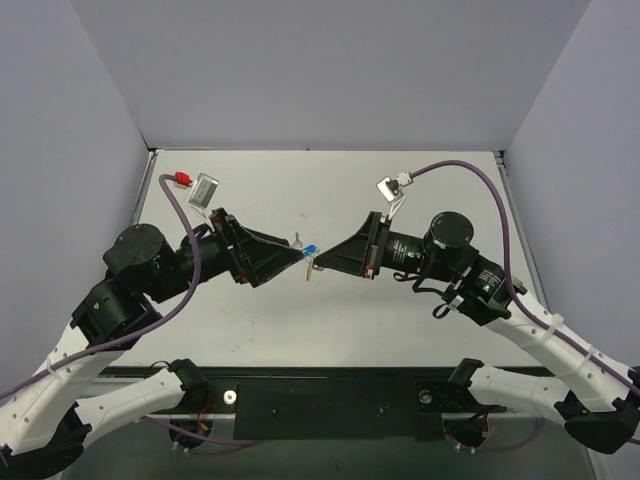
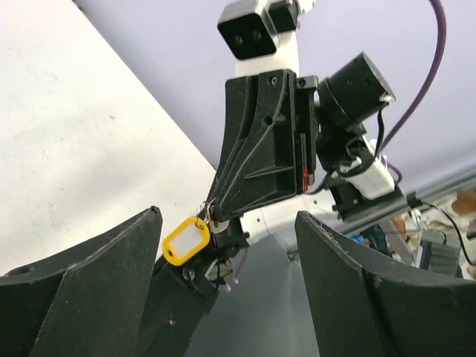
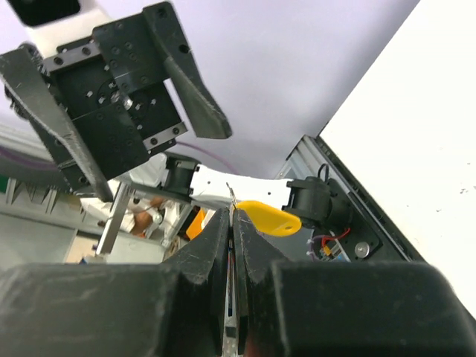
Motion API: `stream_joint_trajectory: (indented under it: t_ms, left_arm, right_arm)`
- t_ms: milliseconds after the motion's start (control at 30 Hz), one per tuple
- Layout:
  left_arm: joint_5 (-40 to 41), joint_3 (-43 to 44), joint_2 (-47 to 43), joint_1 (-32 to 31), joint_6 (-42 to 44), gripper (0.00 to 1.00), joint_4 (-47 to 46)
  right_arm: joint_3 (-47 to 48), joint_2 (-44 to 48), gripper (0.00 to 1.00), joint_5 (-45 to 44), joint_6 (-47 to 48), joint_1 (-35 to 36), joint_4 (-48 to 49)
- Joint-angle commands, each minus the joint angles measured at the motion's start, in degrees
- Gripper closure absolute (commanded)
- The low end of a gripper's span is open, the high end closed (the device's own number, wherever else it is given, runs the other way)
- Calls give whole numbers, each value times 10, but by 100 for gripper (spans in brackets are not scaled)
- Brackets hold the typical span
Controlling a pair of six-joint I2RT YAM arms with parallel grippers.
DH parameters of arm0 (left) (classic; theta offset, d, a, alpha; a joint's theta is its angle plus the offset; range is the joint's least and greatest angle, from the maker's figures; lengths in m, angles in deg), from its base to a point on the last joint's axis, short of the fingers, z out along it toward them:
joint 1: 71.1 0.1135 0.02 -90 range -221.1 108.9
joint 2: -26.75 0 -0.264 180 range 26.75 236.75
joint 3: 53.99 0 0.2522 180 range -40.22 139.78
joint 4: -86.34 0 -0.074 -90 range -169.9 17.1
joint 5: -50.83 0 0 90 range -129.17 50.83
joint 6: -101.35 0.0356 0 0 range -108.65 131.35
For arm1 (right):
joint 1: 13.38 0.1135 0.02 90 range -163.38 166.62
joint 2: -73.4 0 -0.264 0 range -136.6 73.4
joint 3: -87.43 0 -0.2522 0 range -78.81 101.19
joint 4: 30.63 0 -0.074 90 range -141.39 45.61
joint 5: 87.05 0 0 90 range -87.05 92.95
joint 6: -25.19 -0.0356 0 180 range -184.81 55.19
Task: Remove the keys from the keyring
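Observation:
The keyring's yellow tag (image 2: pixel 186 239) hangs from the tip of my right gripper (image 2: pixel 216 214). In the right wrist view the tag (image 3: pixel 269 217) juts out to the right of the right gripper (image 3: pixel 233 213), which is shut on thin metal at the tag's end. A thin metal sliver (image 3: pixel 231 195) sticks up between the pads; I cannot tell whether it is ring or key. My left gripper (image 2: pixel 229 216) is open, its fingers (image 2: pixel 111 282) wide on either side of the tag without touching it. From above, the left gripper (image 1: pixel 296 261) and right gripper (image 1: pixel 318 263) meet tip to tip above the table's middle.
A small blue tag (image 1: pixel 311 249) and a small silver piece (image 1: pixel 298 240) show just behind the gripper tips. Purple cables (image 1: pixel 470 168) loop over both arms. The white table (image 1: pixel 330 330) is walled at the back and both sides.

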Motion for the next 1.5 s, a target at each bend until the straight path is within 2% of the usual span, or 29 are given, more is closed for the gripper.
stream_joint_trajectory:
  t_ms: [0, 67, 133, 233, 367, 700, 967, 1267, 1467]
  left_arm:
    - [79, -28, -21, 4, -16, 17, -72]
    - [108, -42, -33, 3, -25, 18, -89]
    - [154, -66, -50, 2, -44, 23, -110]
    - [217, -144, -95, 3, -76, 26, -195]
    - [240, -209, -121, 3, -108, 26, -274]
    - [220, -224, -93, -5, -134, 28, -304]
    - [201, -243, -73, -16, -147, 44, -353]
    - [161, -244, -58, -20, -151, 44, -370]
    - [151, -244, -52, -22, -151, 52, -373]
  right_arm:
    - [-13, 14, 100, -44, -20, -9, 46]
    - [-22, 17, 100, -56, -32, -13, 61]
    - [-36, 23, 100, -71, -52, -17, 84]
    - [-55, 27, 100, -88, -81, -20, 124]
    - [-61, 21, 100, -92, -94, -21, 135]
    - [-62, 9, 100, -91, -104, -21, 157]
    - [-53, -3, 100, -91, -115, -20, 176]
    - [-50, -17, 100, -89, -119, -20, 185]
    - [-45, -21, 100, -89, -120, -20, 187]
